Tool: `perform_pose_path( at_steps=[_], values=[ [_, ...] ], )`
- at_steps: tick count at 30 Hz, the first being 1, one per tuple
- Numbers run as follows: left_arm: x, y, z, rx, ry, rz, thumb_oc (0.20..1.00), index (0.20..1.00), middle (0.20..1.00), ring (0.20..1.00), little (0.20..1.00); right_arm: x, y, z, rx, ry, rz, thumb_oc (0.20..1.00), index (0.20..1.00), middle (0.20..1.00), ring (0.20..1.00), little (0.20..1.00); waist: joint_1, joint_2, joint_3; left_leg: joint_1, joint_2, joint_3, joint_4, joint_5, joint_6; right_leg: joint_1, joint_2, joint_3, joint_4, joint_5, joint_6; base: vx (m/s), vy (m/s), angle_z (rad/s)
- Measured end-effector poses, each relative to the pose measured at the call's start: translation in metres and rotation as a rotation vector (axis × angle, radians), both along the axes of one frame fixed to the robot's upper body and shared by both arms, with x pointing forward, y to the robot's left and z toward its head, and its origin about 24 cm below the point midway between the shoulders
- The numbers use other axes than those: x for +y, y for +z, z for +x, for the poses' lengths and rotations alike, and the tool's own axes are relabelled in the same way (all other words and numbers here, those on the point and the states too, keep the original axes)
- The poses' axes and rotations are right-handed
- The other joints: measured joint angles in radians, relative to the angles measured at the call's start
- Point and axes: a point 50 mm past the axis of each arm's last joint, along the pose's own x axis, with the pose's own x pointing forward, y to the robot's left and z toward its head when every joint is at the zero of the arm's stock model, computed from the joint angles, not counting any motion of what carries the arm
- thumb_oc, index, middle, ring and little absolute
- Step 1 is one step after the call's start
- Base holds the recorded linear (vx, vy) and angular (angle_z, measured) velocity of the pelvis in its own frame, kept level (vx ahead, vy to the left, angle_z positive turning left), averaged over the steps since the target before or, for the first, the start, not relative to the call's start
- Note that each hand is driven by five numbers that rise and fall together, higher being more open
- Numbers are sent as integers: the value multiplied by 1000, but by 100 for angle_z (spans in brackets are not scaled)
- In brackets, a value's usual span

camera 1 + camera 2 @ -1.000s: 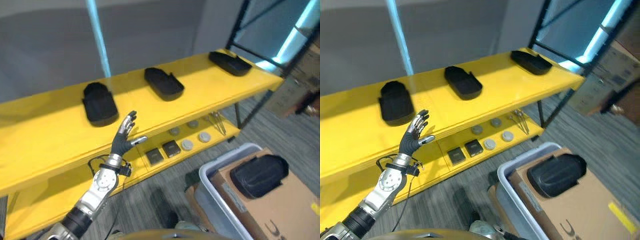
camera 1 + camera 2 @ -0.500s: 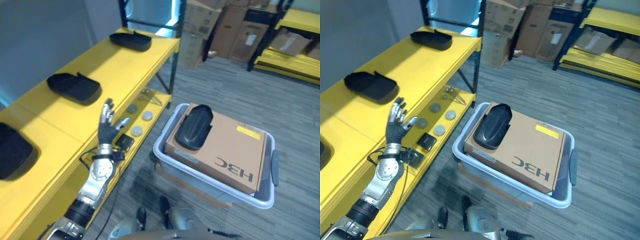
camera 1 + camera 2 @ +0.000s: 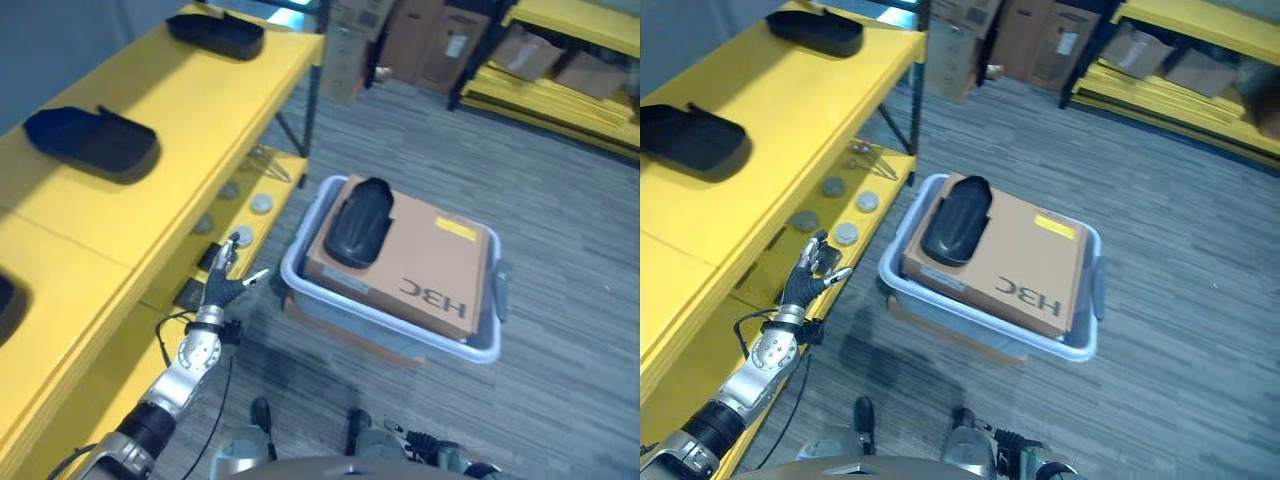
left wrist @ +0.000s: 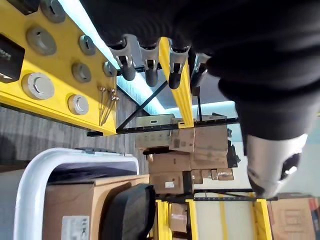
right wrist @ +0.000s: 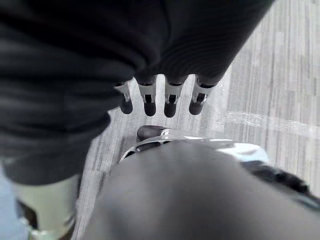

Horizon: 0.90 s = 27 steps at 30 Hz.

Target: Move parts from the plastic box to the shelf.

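1. Grey striped carpet floor covers the room.
2. A second yellow rack stands along the far side.
3. Brown cardboard boxes are stacked on the floor beside that rack.
4. A grey wall runs along the left.

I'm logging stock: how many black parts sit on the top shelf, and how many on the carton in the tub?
Black parts on the top shelf: 3, one cut off at the view's edge
Black parts on the cardboard box in the plastic box: 1
Total: 4
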Motion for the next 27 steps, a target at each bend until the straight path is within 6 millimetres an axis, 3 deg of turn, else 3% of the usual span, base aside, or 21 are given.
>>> perform_pose_path(
  at_steps=[1, 2, 5, 6, 7, 9, 10, 12, 13, 14, 16, 19, 20, 22, 24, 26, 27],
  values=[
    [1, -4, -1, 14, 11, 17, 1000, 1000, 1000, 1000, 1000, 3, -2, -5, 2, 8, 10, 1000, 1000, 1000, 1000, 1000, -2, -16, -5, 3, -10, 2, -2, 7, -13, 16, 3, 11, -1, 29, -3, -17, -227, -6],
    [0, -17, -7, 69, 43, 10, 1000, 1000, 1000, 1000, 1000, 0, 0, -3, -32, 16, 0, 1000, 1000, 1000, 1000, 1000, -18, 18, -10, 9, 28, 4, -3, 17, -34, 12, 39, 19, -8, 37, -15, -20, -145, -17],
    [1, -39, -17, 169, 88, 9, 1000, 1000, 1000, 1000, 1000, -7, 5, 6, -115, 58, -31, 1000, 1000, 1000, 1000, 1000, -26, 46, -26, 3, 74, 10, 19, 19, -55, 2, 80, 34, -7, 25, -47, -36, -124, -26],
    [2, -51, -19, 221, 124, 21, 1000, 1000, 1000, 1000, 1000, -10, 11, 21, -192, 119, -67, 1000, 1000, 1000, 1000, 1000, -26, 38, -24, -65, 97, -11, 138, 28, -83, -15, 91, 54, -8, 14, -90, -53, -136, -34],
    [7, -58, -20, 252, 152, 39, 1000, 1000, 1000, 1000, 1000, -9, 16, 33, -244, 153, -80, 1000, 1000, 1000, 1000, 1000, -14, 10, -12, -127, 98, -32, 254, 50, -87, -29, 81, 59, -6, 25, -111, -18, -56, -51],
    [13, -67, -25, 294, 183, 57, 1000, 1000, 1000, 1000, 1000, -9, 26, 55, -336, 196, -91, 1000, 1000, 1000, 1000, 1000, 0, -5, 0, -223, 105, -98, 429, 77, -108, -37, 80, 81, -1, 41, -139, 23, 61, -51],
    [20, -77, -33, 344, 217, 64, 1000, 1000, 1000, 1000, 1000, -11, 38, 72, -428, 227, -119, 1000, 1000, 1000, 1000, 1000, -1, -6, 4, -263, 96, -152, 469, 46, -116, -38, 76, 95, -5, 47, -147, 34, 112, -45],
    [31, -89, -48, 404, 286, 49, 1000, 1000, 1000, 1000, 1000, -12, 60, 94, -605, 243, -151, 1000, 1000, 1000, 1000, 1000, -6, 0, 10, -224, 95, -144, 355, 21, -107, -40, 81, 100, -7, 48, -148, 34, 107, -44],
    [34, -94, -53, 427, 311, 44, 1000, 1000, 1000, 1000, 1000, -15, 70, 101, -661, 242, -170, 1000, 1000, 1000, 1000, 1000, -13, 13, 11, -210, 98, -133, 302, 22, -107, -38, 87, 100, -7, 48, -148, 83, 260, -24],
    [41, -104, -64, 477, 359, 40, 1000, 1000, 1000, 1000, 1000, -16, 93, 114, -803, 258, -195, 1000, 1000, 1000, 1000, 1000, -34, 40, 11, -171, 101, -108, 180, 28, -108, -38, 102, 100, -7, 47, -146, 87, 300, -4],
    [47, -118, -79, 551, 402, 58, 1000, 1000, 1000, 1000, 1000, -11, 135, 126, -1033, 297, -249, 1000, 1000, 1000, 1000, 1000, -63, 62, 17, -117, 102, -71, 30, 34, -102, -40, 110, 105, -7, 42, -133, 75, 267, -1],
    [50, -132, -96, 644, 417, 88, 1000, 1000, 1000, 1000, 1000, -6, 180, 140, -1259, 346, -314, 1000, 1000, 1000, 1000, 1000, -83, 75, 16, -67, 104, -73, -11, 44, -84, -48, 112, 114, -1, 49, -105, 74, 166, -14],
    [52, -135, -101, 670, 416, 95, 1000, 1000, 1000, 1000, 1000, -8, 187, 143, -1291, 367, -347, 1000, 1000, 1000, 1000, 1000, -84, 73, 24, -58, 96, -68, -6, 66, -87, -48, 108, 115, -1, 58, -78, 107, 147, -20],
    [58, -137, -104, 692, 391, 128, 1000, 1000, 1000, 1000, 1000, -10, 199, 157, -1319, 376, -402, 1000, 1000, 1000, 1000, 1000, -75, 24, 41, -59, 49, -56, -12, 52, -62, -49, 67, 114, -1, 64, -55, 92, 136, -8],
    [63, -141, -110, 738, 372, 160, 1000, 1000, 1000, 1000, 1000, -14, 209, 173, -1326, 367, -478, 1000, 1000, 1000, 1000, 1000, -53, 6, 41, -61, 16, -53, -6, 49, -39, -52, 32, 99, -4, 72, -32, -30, 75, 5],
    [70, -139, -109, 742, 370, 174, 1000, 1000, 1000, 1000, 1000, -14, 215, 189, -1319, 356, -527, 1000, 1000, 1000, 1000, 1000, -20, 5, 44, -68, -2, -54, -6, 46, -30, -55, 13, 64, -7, 73, -26, -158, 68, 12],
    [78, -135, -102, 723, 398, 154, 1000, 1000, 1000, 1000, 1000, -9, 226, 211, -1318, 359, -574, 1000, 1000, 1000, 1000, 1000, 4, 8, 56, -100, -14, -71, -7, 51, -22, -73, 5, 40, -6, 77, -11, -176, 32, 27]
  ],
)
